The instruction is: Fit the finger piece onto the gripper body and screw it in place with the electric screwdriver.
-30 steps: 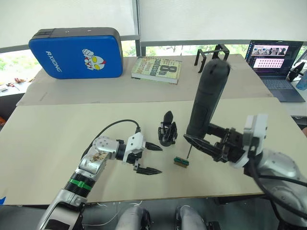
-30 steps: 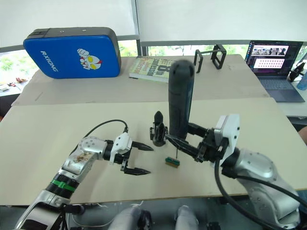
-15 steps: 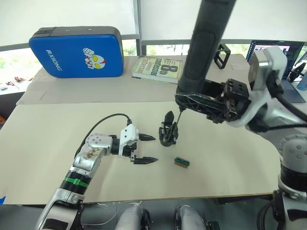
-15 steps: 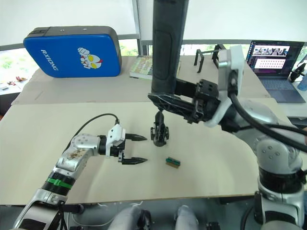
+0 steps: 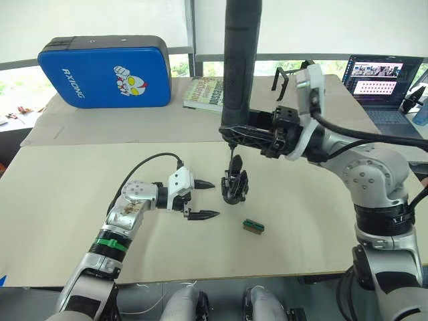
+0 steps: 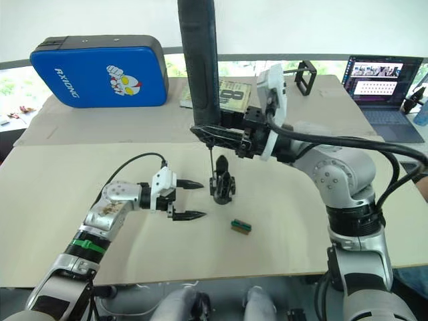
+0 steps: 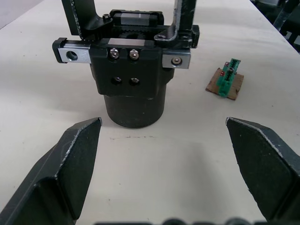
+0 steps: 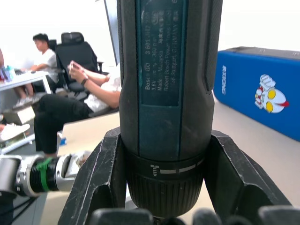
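Note:
The gripper body (image 5: 234, 188) stands on the beige table, and a black pointed finger piece (image 5: 236, 164) rises from its top. The electric screwdriver (image 5: 239, 67) is held upright, with my right gripper (image 5: 251, 136) shut around its lower end. Its thin bit (image 6: 211, 157) hangs just over the body, close beside the finger piece; I cannot tell if it touches. My left gripper (image 5: 204, 199) is open just left of the body, with its fingers pointing at it. In the left wrist view the body (image 7: 133, 75) sits beyond the spread fingers (image 7: 70, 154).
A small green circuit block (image 5: 253, 226) lies right of and nearer than the body. At the back are a blue case (image 5: 107, 71), a book (image 5: 207, 93), black frames (image 6: 306, 73) and a laptop (image 5: 384, 83). Seated people (image 8: 70, 89) show in the right wrist view.
My right arm has lifted the screwdriver and carried it left, from beside the green block to over the gripper body. The left gripper has shifted slightly and stays open.

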Tool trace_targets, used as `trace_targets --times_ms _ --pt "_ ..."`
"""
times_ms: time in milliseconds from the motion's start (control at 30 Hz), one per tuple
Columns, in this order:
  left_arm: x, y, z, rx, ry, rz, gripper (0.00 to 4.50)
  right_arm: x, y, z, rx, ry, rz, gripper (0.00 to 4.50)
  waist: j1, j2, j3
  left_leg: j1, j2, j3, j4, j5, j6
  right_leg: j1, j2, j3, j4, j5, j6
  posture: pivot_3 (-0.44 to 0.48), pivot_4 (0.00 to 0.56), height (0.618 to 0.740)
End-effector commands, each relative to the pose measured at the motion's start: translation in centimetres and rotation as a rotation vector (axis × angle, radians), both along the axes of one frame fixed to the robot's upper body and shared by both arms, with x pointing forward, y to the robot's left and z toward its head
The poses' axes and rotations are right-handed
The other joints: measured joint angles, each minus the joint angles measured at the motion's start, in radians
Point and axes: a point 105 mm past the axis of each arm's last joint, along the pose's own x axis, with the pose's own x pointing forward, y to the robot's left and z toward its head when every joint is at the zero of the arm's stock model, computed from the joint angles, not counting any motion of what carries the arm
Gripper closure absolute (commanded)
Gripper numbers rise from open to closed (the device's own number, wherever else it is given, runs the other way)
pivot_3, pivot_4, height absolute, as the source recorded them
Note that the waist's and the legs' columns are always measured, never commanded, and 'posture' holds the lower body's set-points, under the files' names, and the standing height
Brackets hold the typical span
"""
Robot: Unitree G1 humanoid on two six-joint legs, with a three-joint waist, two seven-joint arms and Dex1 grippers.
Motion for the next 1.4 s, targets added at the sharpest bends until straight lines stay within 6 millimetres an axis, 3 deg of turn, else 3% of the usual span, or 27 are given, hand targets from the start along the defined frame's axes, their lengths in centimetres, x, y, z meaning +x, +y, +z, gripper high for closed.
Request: trace_targets --times_ms 33,467,1400 --pt "0.3 -0.3 1.0 -0.003 -0.054 -0.012 0.0 -0.8 0.3 1.6 0.021 -0.109 0.028 2.6 -0.003 0.0 0.0 0.0 0.0 0.0 0.0 0.0 0.0 0.0 0.0 0.0 0.0 0.0 0.0 0.0 0.15 0.74" --pt "0.6 -1.1 0.9 -0.001 -0.062 -0.023 0.0 -0.2 0.7 -0.4 -0.026 -0.134 0.017 2.6 -0.011 0.0 0.0 0.0 0.0 0.0 0.0 0.0 0.0 0.0 0.0 -0.001 0.0 0.0 0.0 0.0 0.15 0.74" --pt "0.7 -1.3 1.0 0.001 -0.078 -0.023 0.0 0.1 0.4 -1.4 -0.041 -0.113 0.002 2.6 -0.016 0.0 0.0 0.0 0.0 0.0 0.0 0.0 0.0 0.0 0.0 -0.001 0.0 0.0 0.0 0.0 0.15 0.74"
